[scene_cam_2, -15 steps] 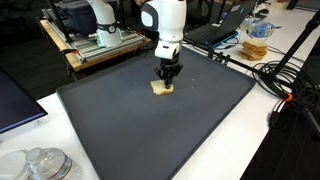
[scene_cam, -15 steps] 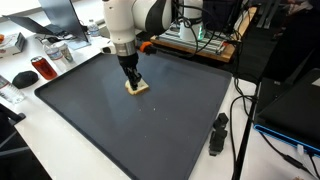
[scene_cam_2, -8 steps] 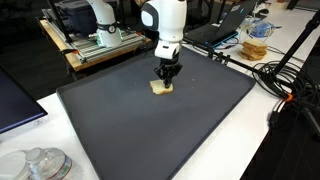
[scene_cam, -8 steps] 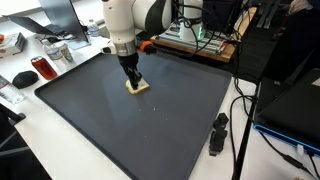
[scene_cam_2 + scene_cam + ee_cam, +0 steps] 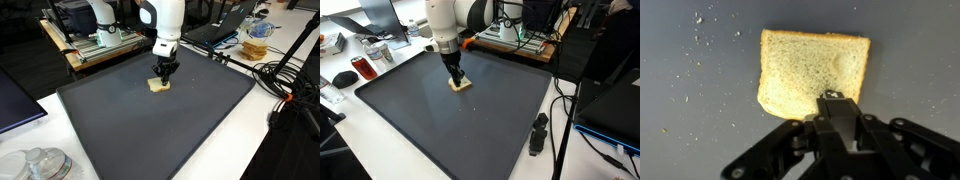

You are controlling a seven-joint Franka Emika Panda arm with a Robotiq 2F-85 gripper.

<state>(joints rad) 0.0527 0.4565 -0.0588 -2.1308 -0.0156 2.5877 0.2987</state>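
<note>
A slice of white bread (image 5: pixel 805 68) lies on the dark grey mat (image 5: pixel 470 125), toward its far side in both exterior views. My gripper (image 5: pixel 833 97) is shut, and its fingertips pinch the bread's near edge in the wrist view. The arm comes down almost vertically onto the slice (image 5: pixel 461 87), with the gripper (image 5: pixel 454 79) at one edge of it. From the opposite side, the gripper (image 5: pixel 161 75) stands over the bread (image 5: pixel 157 86), which looks slightly raised on the held side. Crumbs (image 5: pixel 702 30) are scattered on the mat around it.
A black object (image 5: pixel 537 134) stands at the mat's edge beside cables. A red can (image 5: pixel 361 68), a mouse (image 5: pixel 344 77) and clutter sit off the mat on the white table (image 5: pixel 380 145). A stack of bread slices (image 5: pixel 258 45) and a tangle of cables (image 5: pixel 285 80) lie past another edge.
The gripper has shifted a little sideways, and the bread has moved with it. The jaws have stayed shut.
</note>
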